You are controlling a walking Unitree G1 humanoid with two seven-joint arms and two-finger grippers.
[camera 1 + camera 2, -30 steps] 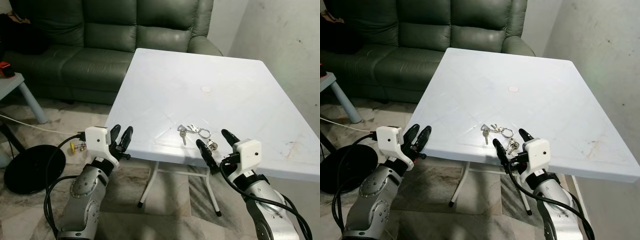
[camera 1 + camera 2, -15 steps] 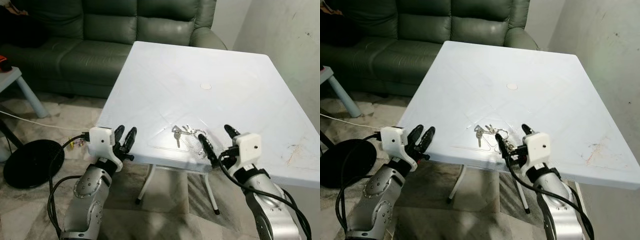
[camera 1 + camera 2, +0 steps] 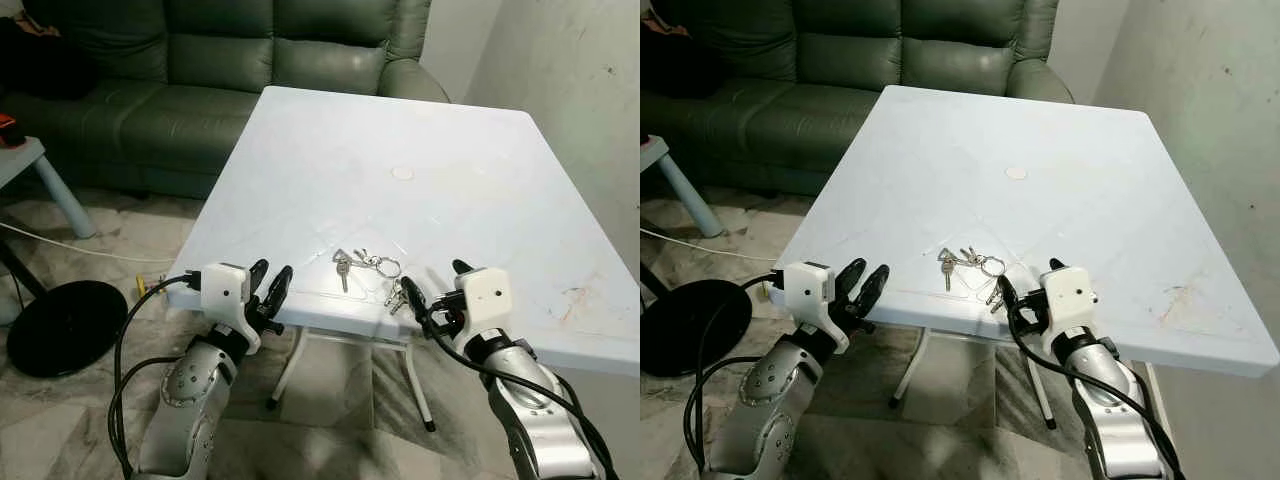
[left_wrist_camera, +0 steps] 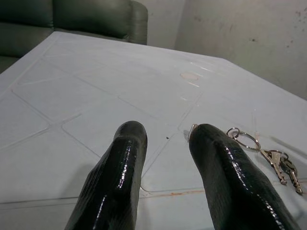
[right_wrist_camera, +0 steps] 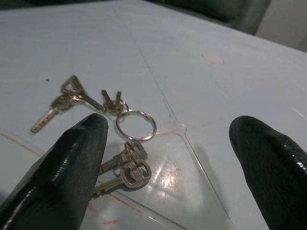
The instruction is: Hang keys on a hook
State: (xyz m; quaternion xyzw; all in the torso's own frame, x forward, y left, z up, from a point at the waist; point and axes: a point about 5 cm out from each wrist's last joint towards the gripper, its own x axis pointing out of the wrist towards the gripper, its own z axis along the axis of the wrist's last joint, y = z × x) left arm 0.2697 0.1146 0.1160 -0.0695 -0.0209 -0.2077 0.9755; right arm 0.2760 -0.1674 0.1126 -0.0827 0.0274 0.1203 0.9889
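One bunch of keys (image 3: pixel 368 270) lies near the front edge of the white table (image 3: pixel 420 150), low in the middle. The right gripper (image 3: pixel 432 290) is open beside it. The left gripper (image 3: pixel 270 288) is open too.

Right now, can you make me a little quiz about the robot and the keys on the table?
1. True or false: the right gripper is shut on the keys.
2. What do the keys lie on? A) the green sofa B) the white table C) the floor
3. Fill in: the left gripper hovers at the table's near ____.

Key: 1. False, it is open, just short of them. 2. B. 3. edge.
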